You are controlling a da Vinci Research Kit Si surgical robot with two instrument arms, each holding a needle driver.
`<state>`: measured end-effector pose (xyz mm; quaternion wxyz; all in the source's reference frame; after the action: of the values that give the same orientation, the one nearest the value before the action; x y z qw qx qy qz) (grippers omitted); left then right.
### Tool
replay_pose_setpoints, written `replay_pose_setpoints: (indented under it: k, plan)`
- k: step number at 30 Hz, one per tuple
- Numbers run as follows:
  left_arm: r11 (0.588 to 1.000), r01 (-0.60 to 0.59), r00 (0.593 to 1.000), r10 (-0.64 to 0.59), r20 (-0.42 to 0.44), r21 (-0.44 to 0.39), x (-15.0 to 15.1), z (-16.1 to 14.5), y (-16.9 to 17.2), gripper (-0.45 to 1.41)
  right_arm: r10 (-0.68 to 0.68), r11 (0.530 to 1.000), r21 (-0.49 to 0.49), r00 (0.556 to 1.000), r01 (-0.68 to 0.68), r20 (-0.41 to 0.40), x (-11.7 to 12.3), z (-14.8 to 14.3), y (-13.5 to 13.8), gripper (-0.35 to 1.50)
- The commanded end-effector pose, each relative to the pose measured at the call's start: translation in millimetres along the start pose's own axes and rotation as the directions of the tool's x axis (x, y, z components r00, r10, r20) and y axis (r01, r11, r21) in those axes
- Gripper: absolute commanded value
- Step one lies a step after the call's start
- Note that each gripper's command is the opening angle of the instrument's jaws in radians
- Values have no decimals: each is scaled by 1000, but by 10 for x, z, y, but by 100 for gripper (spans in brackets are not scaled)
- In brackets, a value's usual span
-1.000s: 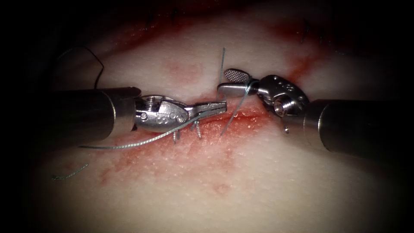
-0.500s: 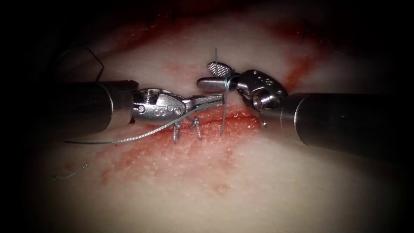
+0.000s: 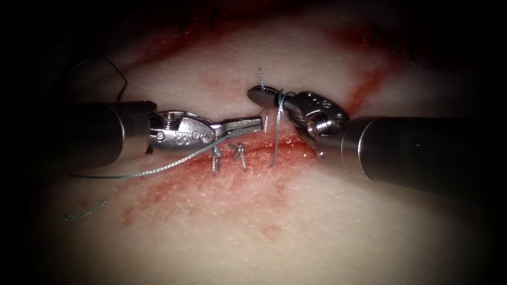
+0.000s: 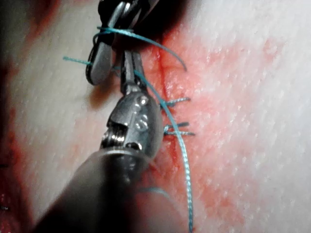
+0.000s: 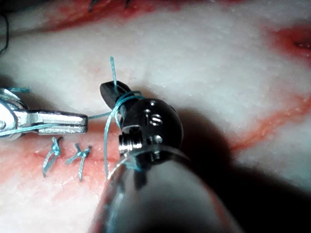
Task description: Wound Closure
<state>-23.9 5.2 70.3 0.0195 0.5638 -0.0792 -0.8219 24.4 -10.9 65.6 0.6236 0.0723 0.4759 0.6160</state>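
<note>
Teal braided thread [image 3: 276,138] looped round right end effector [image 3: 259,95]

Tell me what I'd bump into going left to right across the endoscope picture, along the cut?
Left tool, shut on the thread → two knotted stitches → upright thread strand → right tool, shut, thread looped around it.

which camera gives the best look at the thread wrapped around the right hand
The right wrist view: the thread loops plainly round the right hand. The endoscope view shows it smaller, and the left wrist view catches it at the picture's edge.
</note>
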Motion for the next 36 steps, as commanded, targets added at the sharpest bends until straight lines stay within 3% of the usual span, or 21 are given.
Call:
replay_pose_setpoints:
  k: [1,6,13,20,24,36]
  plan:
    - [1000,-7,1000,7,9,6,-7,1,2,-45,-57,998,25,998,58,-19,-16,-1,-6,-35]
    - [1000,11,1000,-12,25,17,-14,-8,-3,-45,-153,988,5,986,154,-67,-27,-18,-14,-35]
    - [999,33,998,-34,47,35,-37,-8,-38,-45,-357,932,-89,931,350,-78,-51,-45,-29,-35]
    - [997,54,996,-59,73,58,-56,-2,-91,-45,-419,906,-95,905,412,-74,-62,-49,-29,-35]
    - [994,66,992,-74,102,83,-70,9,-126,-45,-495,867,-96,866,488,-71,-66,-54,-30,-35]
    - [987,61,979,-88,186,147,-93,13,-181,-45,-518,855,-81,853,513,-65,-72,-83,-41,-35]
